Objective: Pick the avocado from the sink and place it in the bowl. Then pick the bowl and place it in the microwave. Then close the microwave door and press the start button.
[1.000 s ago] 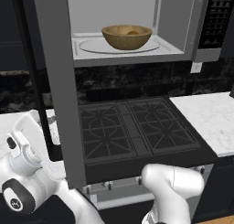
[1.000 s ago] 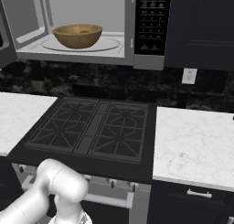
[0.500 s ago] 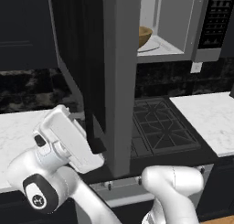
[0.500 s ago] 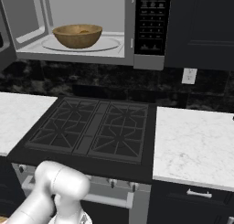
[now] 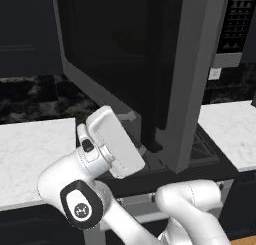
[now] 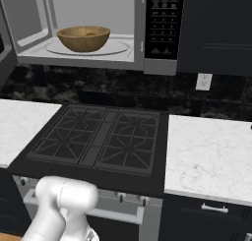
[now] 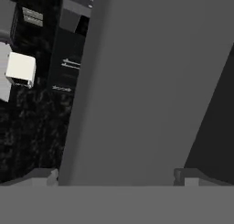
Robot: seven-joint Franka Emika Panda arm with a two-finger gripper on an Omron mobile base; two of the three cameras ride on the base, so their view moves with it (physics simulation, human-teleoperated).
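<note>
With the bowl (image 6: 83,38) already seated in the microwave (image 6: 98,28), we press our wide-open, empty gripper (image 7: 119,175) against the microwave door (image 5: 150,64) to swing it closed.

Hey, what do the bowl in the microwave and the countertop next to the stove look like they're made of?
The bowl looks like wood: warm brown with a matte, faintly grainy surface and a tan inside. The countertop looks like polished white marble or a marble-look stone, judging by its pale surface with fine grey veins. Both are rendered, so that is only how they look.
</note>
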